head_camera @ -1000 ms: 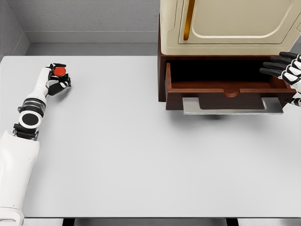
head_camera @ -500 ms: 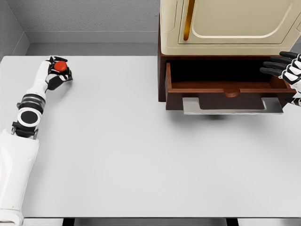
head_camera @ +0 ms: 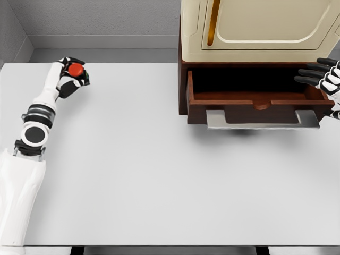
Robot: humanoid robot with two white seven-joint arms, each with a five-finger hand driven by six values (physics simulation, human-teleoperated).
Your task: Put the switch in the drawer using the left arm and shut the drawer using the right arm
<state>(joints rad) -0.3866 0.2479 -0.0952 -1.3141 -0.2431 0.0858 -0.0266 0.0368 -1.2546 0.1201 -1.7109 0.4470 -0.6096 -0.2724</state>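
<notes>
Red and round, the switch [head_camera: 75, 69] sat enclosed in the black fingers [head_camera: 81, 81] of the left hand [head_camera: 73, 75], which was closed around it near the far left corner of the white table [head_camera: 133, 180]. Only the red top of the switch showed above the curled fingers; whether its base touched the table could not be told. The left arm [head_camera: 38, 114] ran from the lower left edge of the head view up along the table's left side to that hand.

Well to the right of the left hand, across a wide stretch of bare tabletop, stood the dark brown wooden cabinet [head_camera: 183, 85] with its drawer [head_camera: 255, 103] pulled out toward the viewer. The drawer's interior was dark, and nothing could be made out inside it. A flat grey handle [head_camera: 263, 119] projected from the lower front of the drawer. A cream-coloured appliance [head_camera: 260, 26] with an amber vertical strip [head_camera: 213, 21] rested on top of the cabinet.

The right hand [head_camera: 325, 79] entered at the right edge of the view, just beside the drawer's right end and level with its opening. Its black fingers [head_camera: 308, 77] were extended and spread toward the left, holding nothing; contact with the drawer's side could not be determined. The switch lay far to the left of this hand.
</notes>
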